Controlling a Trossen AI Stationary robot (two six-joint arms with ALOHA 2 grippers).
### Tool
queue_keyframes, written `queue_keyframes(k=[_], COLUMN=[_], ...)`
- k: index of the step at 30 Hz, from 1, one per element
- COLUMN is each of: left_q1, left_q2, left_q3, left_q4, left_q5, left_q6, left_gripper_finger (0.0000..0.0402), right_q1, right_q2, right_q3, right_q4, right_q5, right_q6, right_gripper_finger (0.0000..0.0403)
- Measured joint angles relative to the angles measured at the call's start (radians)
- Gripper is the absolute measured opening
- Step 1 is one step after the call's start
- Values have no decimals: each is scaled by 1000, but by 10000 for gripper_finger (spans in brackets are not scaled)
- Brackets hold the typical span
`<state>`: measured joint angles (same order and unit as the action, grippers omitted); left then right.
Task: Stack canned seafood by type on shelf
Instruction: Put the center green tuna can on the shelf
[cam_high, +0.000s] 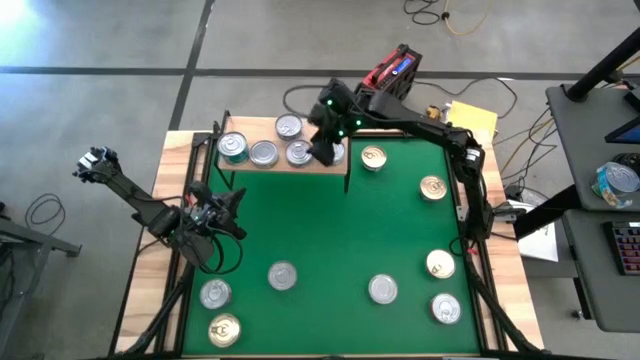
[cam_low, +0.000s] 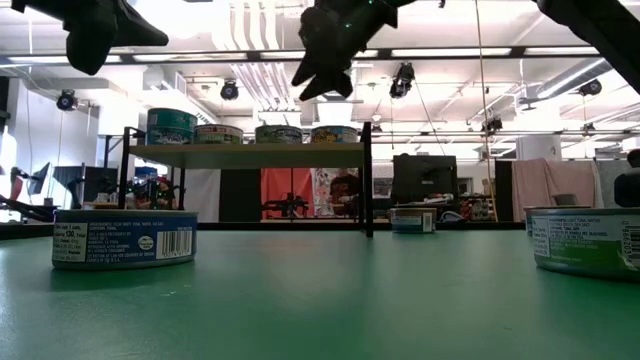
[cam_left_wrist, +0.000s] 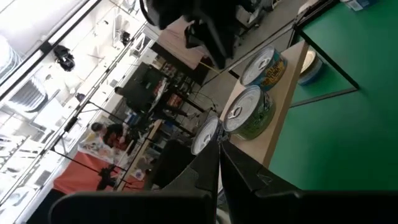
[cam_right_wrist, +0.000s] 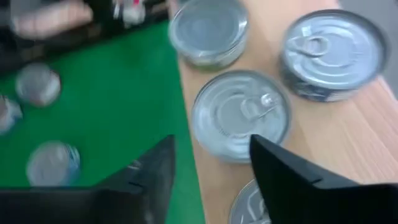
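Overhead: 6 tins (cam_high: 264, 153) on shelf (cam_high: 320, 166), 8 on mat (cam_high: 330, 240); right fingers (cam_right_wrist: 268, 163) spread, left fingers (cam_left_wrist: 239, 163) pressed together.

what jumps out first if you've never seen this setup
The right gripper, jaws apart and empty, hangs over the small wooden shelf at the far edge of the green mat, above a cluster of silver-topped tins. More tins lie scattered across the mat, including a gold-topped tin near its right edge. The left gripper waits shut at the mat's left side.

Green mat (cam_high: 330, 240) on a pale wood desk (cam_high: 170, 165); silver-topped tins (cam_high: 382, 289), gold-topped ones (cam_high: 433, 187), a light-wood shelf (cam_high: 285, 166) on black legs; dark arms
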<state>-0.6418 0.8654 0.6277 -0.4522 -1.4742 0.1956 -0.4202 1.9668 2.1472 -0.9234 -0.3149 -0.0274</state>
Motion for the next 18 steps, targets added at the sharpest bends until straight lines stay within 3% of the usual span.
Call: queue_keyframes(k=[7,18], left_q1=[0,-1], left_q2=[0,0], left_q3=[0,0], left_q4=[5,4], left_q5=[0,0], left_q6=[-55,-83], left_gripper_finger=[0,0], right_q1=[60,107], right_q2=[0,2], right_q3=[-31,-115], right_q4=[-12,174], right_q5=[137,245], right_q6=[-123,-238], right_gripper_finger=[31,9])
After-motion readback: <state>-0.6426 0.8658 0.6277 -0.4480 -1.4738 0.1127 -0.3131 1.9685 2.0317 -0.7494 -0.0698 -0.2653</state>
